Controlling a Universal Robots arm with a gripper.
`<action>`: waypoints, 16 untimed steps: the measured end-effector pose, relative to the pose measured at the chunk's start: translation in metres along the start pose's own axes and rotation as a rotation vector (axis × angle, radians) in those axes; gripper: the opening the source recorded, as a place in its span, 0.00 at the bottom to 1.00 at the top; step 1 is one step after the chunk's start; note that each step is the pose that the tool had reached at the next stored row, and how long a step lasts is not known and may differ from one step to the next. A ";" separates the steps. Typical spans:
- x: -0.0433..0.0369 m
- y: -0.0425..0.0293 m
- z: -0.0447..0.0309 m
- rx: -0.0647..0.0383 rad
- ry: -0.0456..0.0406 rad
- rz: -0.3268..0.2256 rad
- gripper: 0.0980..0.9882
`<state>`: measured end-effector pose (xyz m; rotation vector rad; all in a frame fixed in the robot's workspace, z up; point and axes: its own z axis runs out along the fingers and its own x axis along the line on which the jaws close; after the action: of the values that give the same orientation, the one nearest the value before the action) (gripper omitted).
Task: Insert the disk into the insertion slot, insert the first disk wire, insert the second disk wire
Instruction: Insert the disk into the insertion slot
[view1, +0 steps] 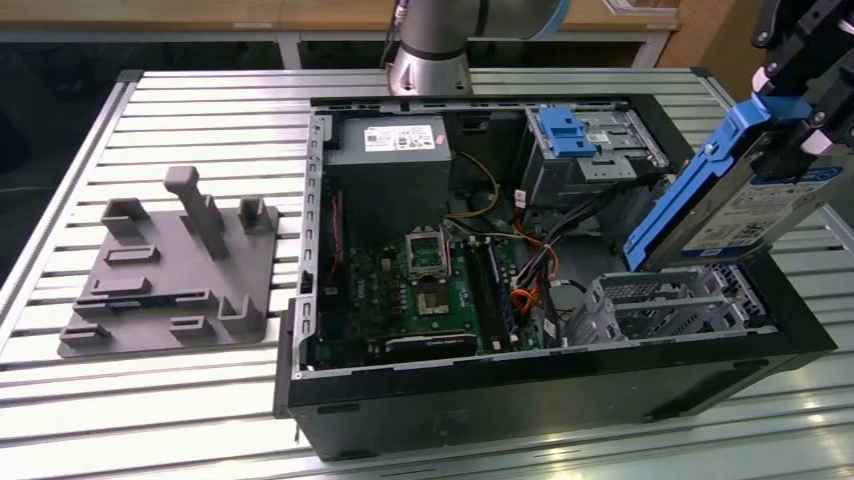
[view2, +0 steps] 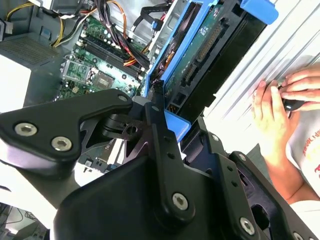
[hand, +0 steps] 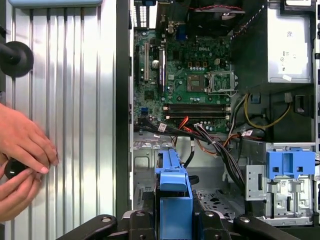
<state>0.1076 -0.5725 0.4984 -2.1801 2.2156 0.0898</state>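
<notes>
Jaws, black and close to the lens in both wrist views, are closed on the blue caddy (hand: 172, 187) that frames the disk (view1: 754, 210). In the exterior view the disk hangs steeply tilted over the open computer case (view1: 534, 398). Its lower end is just above the insertion slot (view1: 667, 300) and not yet inside it.

To do this step well, I judge, the caddy's long edges should be squared to the cage walls and the tilt taken out before entry. A skewed approach would likely bind on the perforated sheet metal. The cable bundle (hand: 217, 145) lies just beside the cage and should be kept out of the bay. The disk's connector edge should end up facing those cables.

The case holds a green motherboard (view1: 427, 285), a grey power supply (view1: 387, 140) and a taller grey cage with a blue latch (view1: 577, 135). What sits in that cage I cannot tell. The low cage's bay shows no drive in it.

Beside the case on the slatted desk (view1: 160, 400) stands a grey fixture (view1: 167, 265). A person's hands (hand: 22, 155) hold a small dark object over the desk.
</notes>
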 end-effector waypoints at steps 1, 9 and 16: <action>0.0000 0.0000 0.0000 0.000 0.0002 0.000 0.30; -0.0014 -0.0026 0.0029 0.000 0.0002 0.000 0.30; -0.0031 -0.0066 0.0143 -0.006 0.0001 0.007 0.30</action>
<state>0.1140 -0.5686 0.4841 -2.1761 2.2256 0.0967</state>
